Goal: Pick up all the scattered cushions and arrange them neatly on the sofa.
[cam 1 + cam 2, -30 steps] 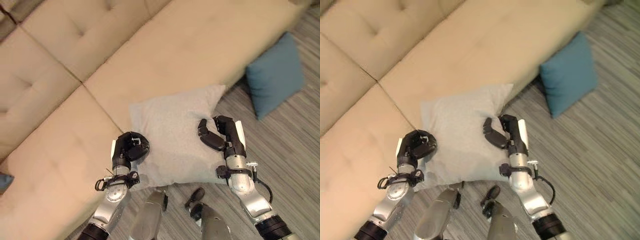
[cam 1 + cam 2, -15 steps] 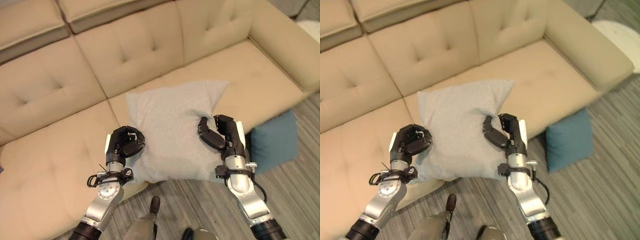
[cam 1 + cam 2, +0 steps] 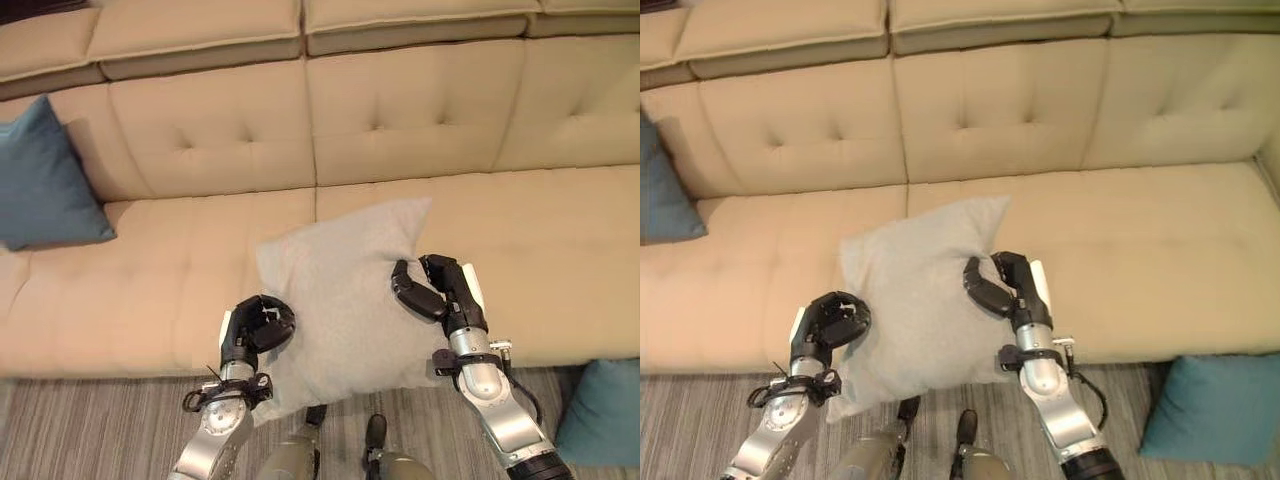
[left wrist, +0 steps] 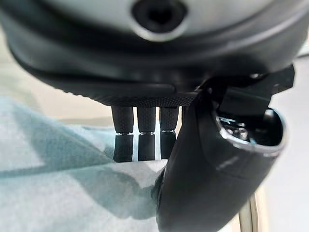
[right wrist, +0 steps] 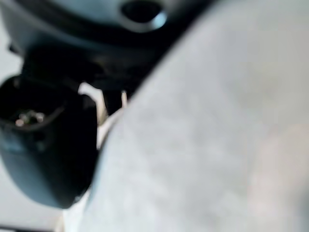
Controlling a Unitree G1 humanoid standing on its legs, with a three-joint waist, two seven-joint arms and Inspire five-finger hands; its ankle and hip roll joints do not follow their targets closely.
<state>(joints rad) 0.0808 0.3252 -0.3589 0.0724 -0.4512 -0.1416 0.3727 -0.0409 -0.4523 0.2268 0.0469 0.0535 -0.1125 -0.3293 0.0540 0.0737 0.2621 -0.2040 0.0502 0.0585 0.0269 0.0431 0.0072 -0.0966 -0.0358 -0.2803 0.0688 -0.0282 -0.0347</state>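
Note:
A light grey cushion [image 3: 345, 295] hangs between my two hands in front of the beige sofa [image 3: 400, 110], above the seat's front edge. My left hand [image 3: 256, 327] is curled shut on the cushion's left edge; its wrist view shows the fingers [image 4: 137, 137] and thumb pinching the cloth [image 4: 58, 193]. On the cushion's right edge, my right hand [image 3: 440, 290] is shut with thumb and fingers gripping it; grey cloth [image 5: 207, 135] crowds its wrist view. A blue cushion [image 3: 45, 180] leans upright at the sofa's left end. Another blue cushion [image 3: 605, 410] lies on the floor at the lower right.
The sofa seat [image 3: 540, 250] stretches wide to the right of the held cushion, with tufted back cushions [image 3: 210, 125] behind. Striped grey floor [image 3: 90, 430] runs along the sofa's front.
The camera has swung, so the sofa now faces me squarely; the blue cushion at the left end has come into view. Both hands still hold the grey cushion the same way.

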